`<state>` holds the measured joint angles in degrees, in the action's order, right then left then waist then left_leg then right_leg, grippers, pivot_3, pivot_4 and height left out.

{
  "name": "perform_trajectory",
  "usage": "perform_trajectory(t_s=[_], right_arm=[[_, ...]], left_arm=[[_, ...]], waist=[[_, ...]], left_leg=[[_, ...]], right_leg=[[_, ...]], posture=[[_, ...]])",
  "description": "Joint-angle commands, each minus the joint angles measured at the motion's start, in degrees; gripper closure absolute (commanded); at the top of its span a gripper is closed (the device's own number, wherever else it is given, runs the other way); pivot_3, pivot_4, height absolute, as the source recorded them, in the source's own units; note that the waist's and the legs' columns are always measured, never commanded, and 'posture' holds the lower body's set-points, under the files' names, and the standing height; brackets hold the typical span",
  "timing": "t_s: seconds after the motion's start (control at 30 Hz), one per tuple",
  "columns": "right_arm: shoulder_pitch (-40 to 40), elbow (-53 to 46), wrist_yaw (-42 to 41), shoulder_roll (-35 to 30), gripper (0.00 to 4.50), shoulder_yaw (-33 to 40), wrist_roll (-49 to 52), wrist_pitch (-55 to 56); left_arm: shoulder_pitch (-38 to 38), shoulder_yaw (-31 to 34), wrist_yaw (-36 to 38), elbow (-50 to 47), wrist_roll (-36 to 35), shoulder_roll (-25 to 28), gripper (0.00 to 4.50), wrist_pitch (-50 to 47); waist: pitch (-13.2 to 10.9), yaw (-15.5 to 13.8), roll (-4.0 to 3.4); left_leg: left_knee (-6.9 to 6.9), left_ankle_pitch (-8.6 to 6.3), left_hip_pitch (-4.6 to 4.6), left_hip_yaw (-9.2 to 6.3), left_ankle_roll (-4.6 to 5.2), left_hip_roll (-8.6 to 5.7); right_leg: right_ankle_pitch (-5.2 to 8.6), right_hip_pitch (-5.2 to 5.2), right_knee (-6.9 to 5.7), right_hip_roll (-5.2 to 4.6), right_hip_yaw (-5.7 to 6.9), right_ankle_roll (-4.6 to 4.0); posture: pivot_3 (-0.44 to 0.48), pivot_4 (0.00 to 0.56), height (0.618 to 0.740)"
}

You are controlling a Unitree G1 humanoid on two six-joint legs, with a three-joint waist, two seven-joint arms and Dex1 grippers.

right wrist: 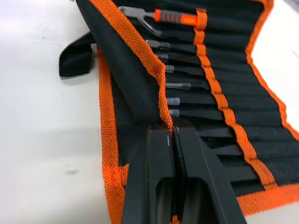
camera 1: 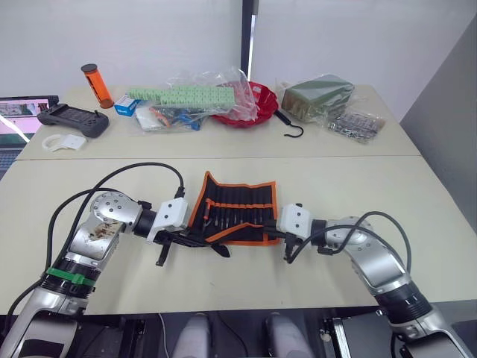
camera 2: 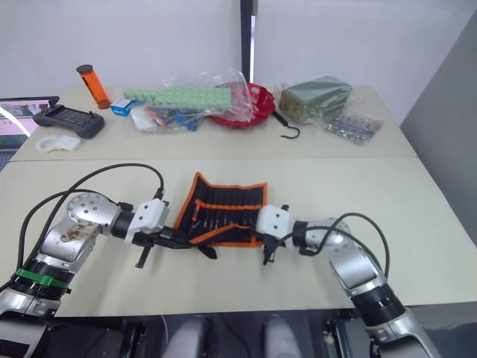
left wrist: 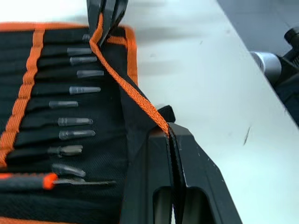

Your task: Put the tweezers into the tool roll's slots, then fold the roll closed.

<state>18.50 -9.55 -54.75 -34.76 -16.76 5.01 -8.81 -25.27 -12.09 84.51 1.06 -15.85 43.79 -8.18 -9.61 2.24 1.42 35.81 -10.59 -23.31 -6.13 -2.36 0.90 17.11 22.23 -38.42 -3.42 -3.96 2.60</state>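
Left claw [left wrist: 174,140] and right claw [right wrist: 174,133] clamped on tool roll [camera 1: 238,212] flap; tweezers [left wrist: 74,121] in slots [right wrist: 219,100]

One tool roll [camera 1: 237,209] — two tables [camera 1: 313,276].

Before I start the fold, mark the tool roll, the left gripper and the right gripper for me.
tool roll [camera 1: 240,195]: left eye view, on the middle of its open inner face.
left gripper [left wrist: 172,135]: left wrist view, at the fingertips, shut on the orange edge.
right gripper [right wrist: 174,127]: right wrist view, at the fingertips, shut on the flap's edge.
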Motion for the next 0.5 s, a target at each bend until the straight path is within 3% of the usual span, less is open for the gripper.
perform_trajectory(t_s=[0.03, 0.23, 0.5], right_arm=[[-3.0, -5.3, -2.3, -2.8, 4.47, 2.0, 2.7, -2.9], [-3.8, -5.5, -1.7, -3.3, 4.47, 2.3, 3.5, -6.7], [2.6, 1.5, 0.3, -1.5, 4.47, 1.5, 0.9, -5.0]], left_arm=[[-1.1, 0.2, -1.6, 0.3, 1.2, -0.2, 4.5, 0.3], [-6.3, -0.6, -5.0, 9.5, 6.9, -1.2, 4.5, 4.5], [-8.4, -2.3, -7.5, 12.9, 10.1, -2.6, 4.5, 4.1]], waist=[[0.0, -0.1, 0.0], [0.0, 0.0, 0.0], [0.0, 0.1, 0.0]], left_leg=[[0.0, 0.0, 0.01, 0.0, 0.0, 0.0], [0.07, 0.0, 0.03, 0.0, 0.0, -0.01], [0.06, 0.0, 0.01, 0.0, 0.01, -0.02]], right_leg=[[0.0, 0.0, -0.01, 0.0, 0.0, 0.0], [0.0, -0.02, -0.05, 0.01, 0.0, 0.0], [0.0, 0.0, -0.05, 0.0, 0.0, 0.0]], posture=[[0.0, 0.15, 0.74], [0.0, 0.15, 0.74], [0.0, 0.15, 0.74]])
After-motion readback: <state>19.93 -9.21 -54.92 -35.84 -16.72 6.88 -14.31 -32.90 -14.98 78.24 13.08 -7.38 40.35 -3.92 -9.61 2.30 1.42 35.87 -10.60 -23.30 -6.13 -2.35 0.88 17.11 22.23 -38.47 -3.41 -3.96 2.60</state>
